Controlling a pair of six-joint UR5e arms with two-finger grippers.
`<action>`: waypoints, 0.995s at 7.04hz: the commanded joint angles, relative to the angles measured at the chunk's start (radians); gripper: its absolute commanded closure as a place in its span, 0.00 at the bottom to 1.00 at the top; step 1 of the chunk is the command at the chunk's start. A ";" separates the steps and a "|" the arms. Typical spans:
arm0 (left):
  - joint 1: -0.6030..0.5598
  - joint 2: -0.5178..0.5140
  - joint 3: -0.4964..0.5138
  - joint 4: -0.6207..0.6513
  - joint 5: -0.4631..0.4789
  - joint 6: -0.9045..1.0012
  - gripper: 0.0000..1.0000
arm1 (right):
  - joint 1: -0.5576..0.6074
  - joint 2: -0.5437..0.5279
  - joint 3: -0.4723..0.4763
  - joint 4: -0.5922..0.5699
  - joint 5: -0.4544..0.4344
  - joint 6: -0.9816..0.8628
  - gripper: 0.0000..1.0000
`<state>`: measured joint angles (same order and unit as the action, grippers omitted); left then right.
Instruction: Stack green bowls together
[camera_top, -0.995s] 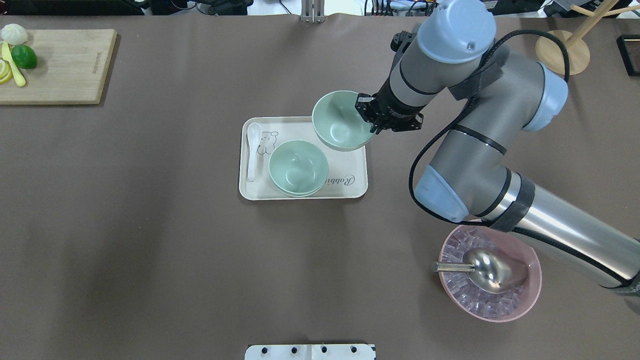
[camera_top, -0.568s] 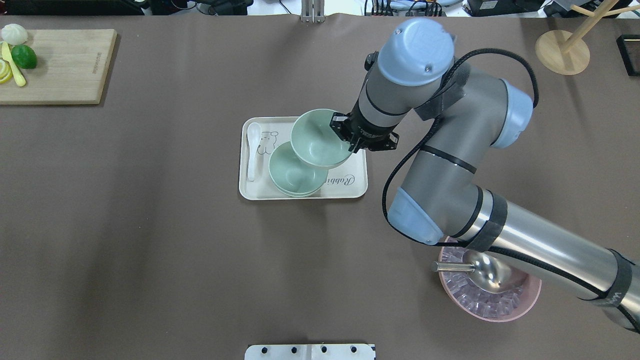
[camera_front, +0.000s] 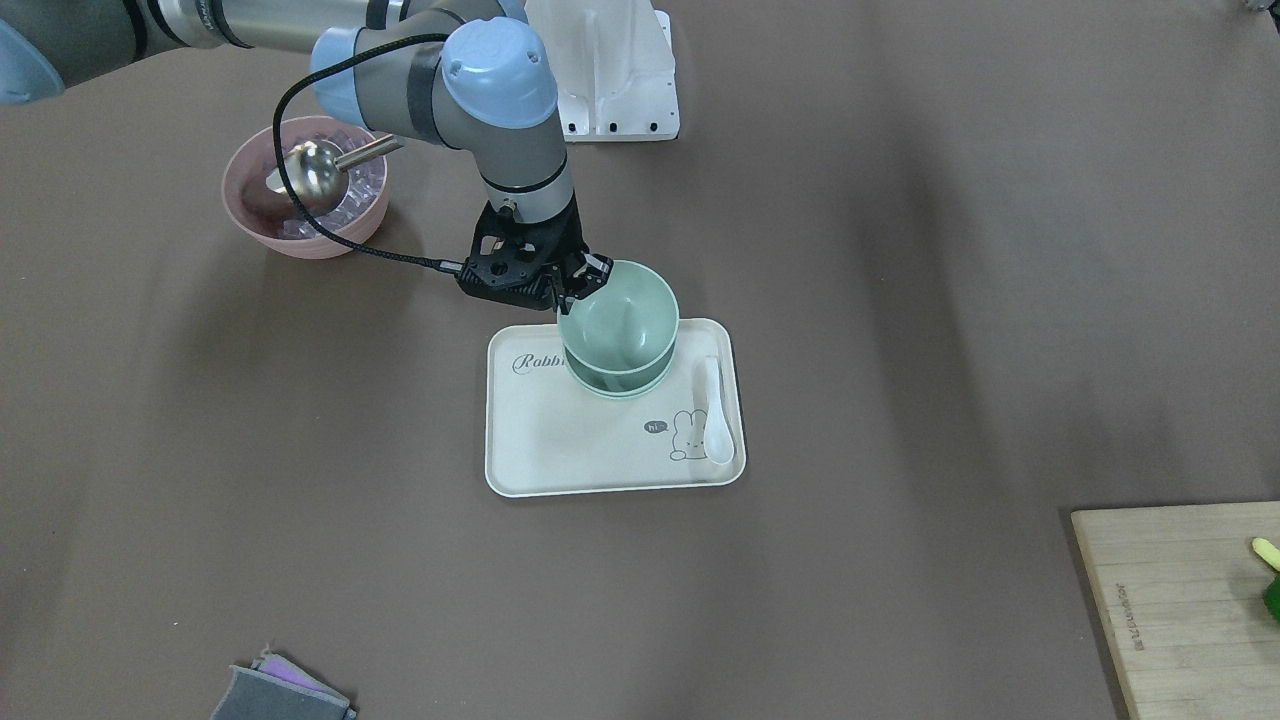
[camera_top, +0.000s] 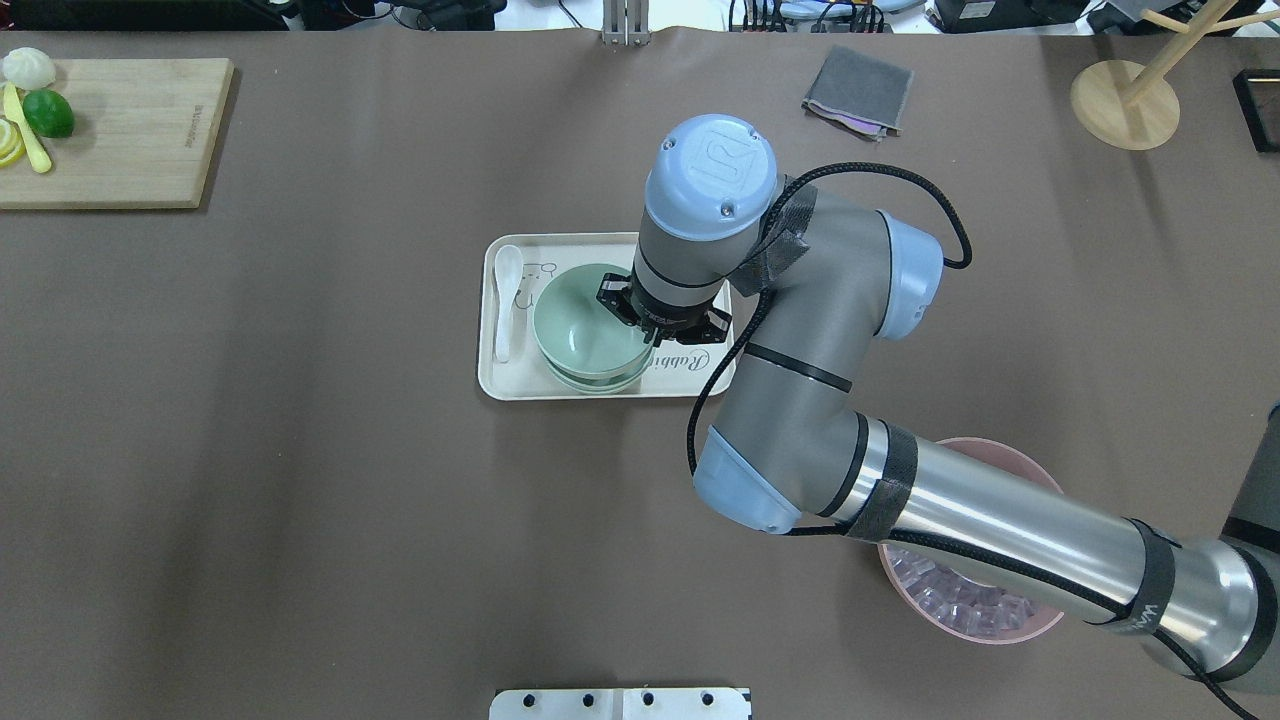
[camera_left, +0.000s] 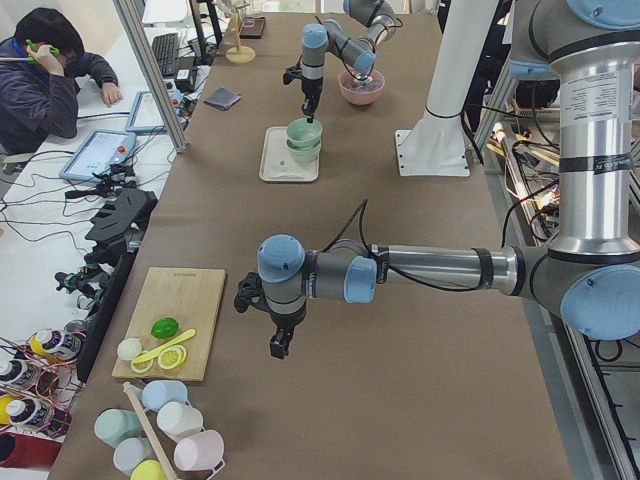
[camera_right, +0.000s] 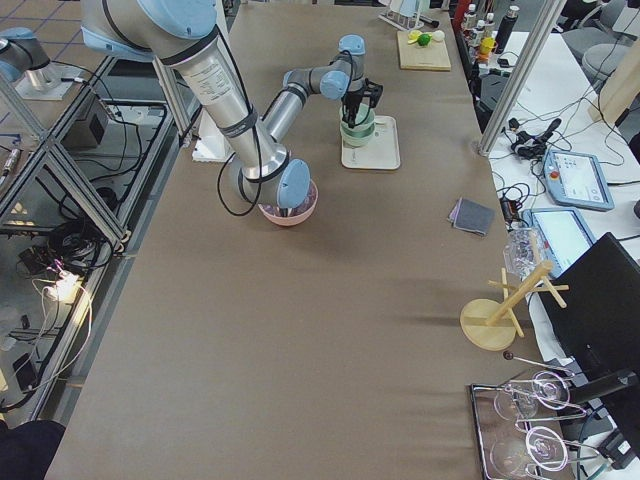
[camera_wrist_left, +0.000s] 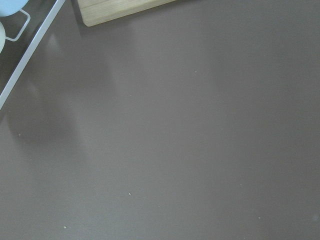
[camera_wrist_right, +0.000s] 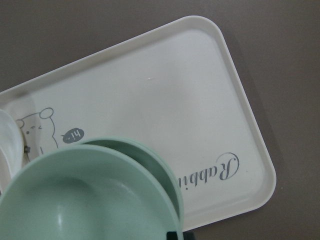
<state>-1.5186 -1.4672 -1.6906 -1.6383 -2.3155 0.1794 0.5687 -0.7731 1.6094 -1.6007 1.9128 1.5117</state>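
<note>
The right gripper is clamped on the rim of 1 green bowl, holding it low over the other bowl on the tray. Whether it is seated yet, I cannot tell. The bowls look light, stiff and smooth. A rim pinch probably suits them, though the wall may slip if tilted. The left gripper hangs well apart, empty, and I cannot tell whether it is open or closed.

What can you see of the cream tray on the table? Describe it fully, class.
The tray is a cream rectangle with rounded corners and a low raised rim, matte, plastic-looking. It lies flat on the brown table. Printed on it are a rabbit drawing and script lettering. A green bowl stands on it beside a white spoon.
</note>
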 joint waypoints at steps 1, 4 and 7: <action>0.000 0.004 -0.001 0.000 0.001 0.000 0.02 | 0.000 0.003 -0.014 0.002 -0.018 -0.004 1.00; 0.000 0.004 0.000 0.000 0.001 0.000 0.02 | 0.000 0.002 -0.064 0.094 -0.021 0.005 1.00; 0.000 0.002 0.000 0.002 0.001 0.000 0.02 | -0.001 0.002 -0.086 0.101 -0.023 0.005 1.00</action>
<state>-1.5186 -1.4648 -1.6899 -1.6373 -2.3148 0.1795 0.5678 -0.7712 1.5328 -1.5032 1.8902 1.5169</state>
